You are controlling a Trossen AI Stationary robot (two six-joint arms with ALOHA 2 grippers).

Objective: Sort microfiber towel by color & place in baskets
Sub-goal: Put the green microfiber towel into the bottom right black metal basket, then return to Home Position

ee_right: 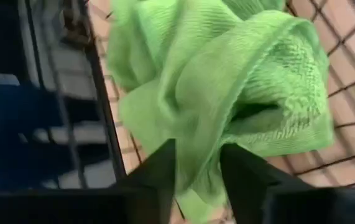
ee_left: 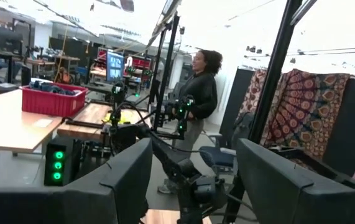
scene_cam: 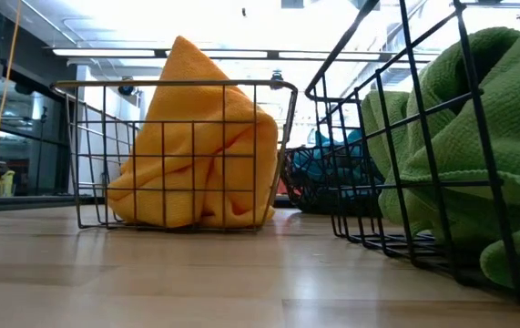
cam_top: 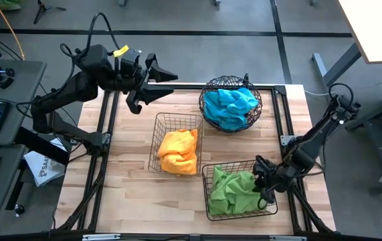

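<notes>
Right claw letting go of a green towel over its basket; left claw raised and open.

The right claw (cam_top: 263,184) opens at a fold of the green towel (ee_right: 227,87) inside the rectangular basket (cam_top: 239,213) at 5 o'clock on the table (cam_top: 130,201). The orange towel (cam_top: 178,151) fills the middle basket (cam_top: 158,144); the blue towel (cam_top: 229,106) sits in the round basket (cam_top: 206,94) at 1 o'clock. The left claw (cam_top: 156,86) hangs at 11 o'clock, fingers spread, holding nothing.

green towel (ee_right: 227,93): ribbed matt cloth | baskets (scene_cam: 182,155): dark metal wire | table (cam_top: 130,194): pale smooth wood
</notes>
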